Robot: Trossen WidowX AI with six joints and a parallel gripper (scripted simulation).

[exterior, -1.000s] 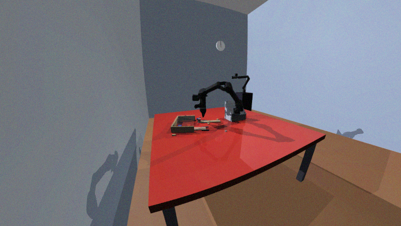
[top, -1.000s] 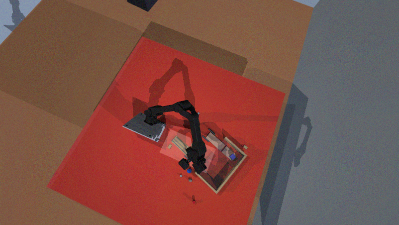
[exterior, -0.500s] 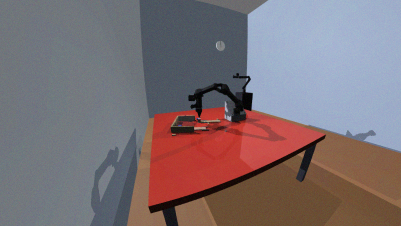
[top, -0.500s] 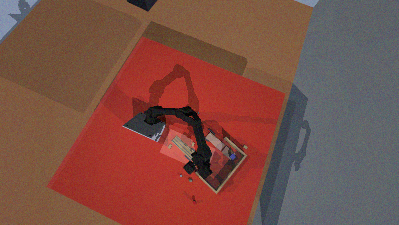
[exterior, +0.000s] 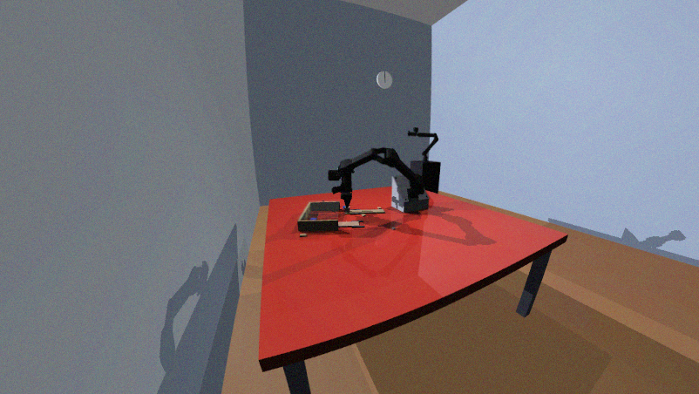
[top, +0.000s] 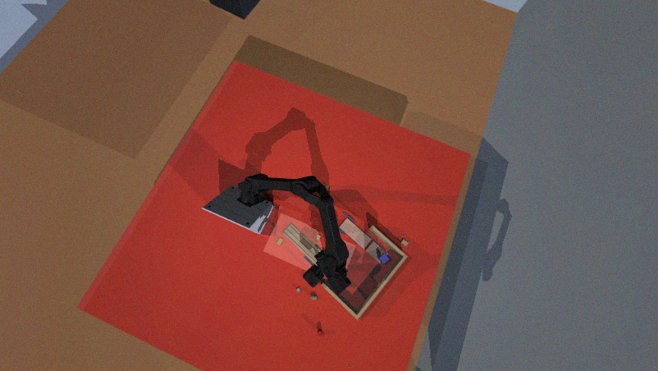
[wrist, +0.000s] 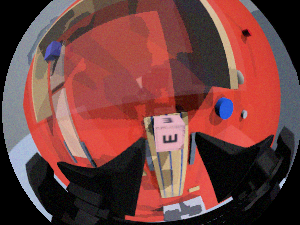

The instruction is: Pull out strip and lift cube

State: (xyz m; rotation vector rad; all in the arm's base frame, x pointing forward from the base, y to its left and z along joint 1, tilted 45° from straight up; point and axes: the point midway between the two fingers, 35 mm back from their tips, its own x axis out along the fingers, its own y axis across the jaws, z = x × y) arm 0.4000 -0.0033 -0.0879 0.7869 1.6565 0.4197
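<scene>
The labelled cube (wrist: 169,134), pink with a letter E, sits on the end of a wooden strip with blue lines (wrist: 165,174) (top: 294,234) (exterior: 372,211), which lies outside the box or at its open side. My gripper (wrist: 171,139) (exterior: 347,210) is open and partly narrowed, with one finger on each side of the cube. Gaps show between cube and fingertips in the wrist view. In the top view the wrist hides cube and fingertips. A paler strip (wrist: 69,124) (top: 354,232) has a break across it, with a blue cube (wrist: 53,50) (top: 384,258) at its far end.
A low-walled box (top: 381,286) (exterior: 318,226) (wrist: 223,39) with a see-through cover stands just beyond the gripper. A blue round piece (wrist: 224,108) lies to the right in the wrist view. Small pebbles (top: 313,297), wooden bits (top: 280,240) and a red object (top: 320,332) lie around.
</scene>
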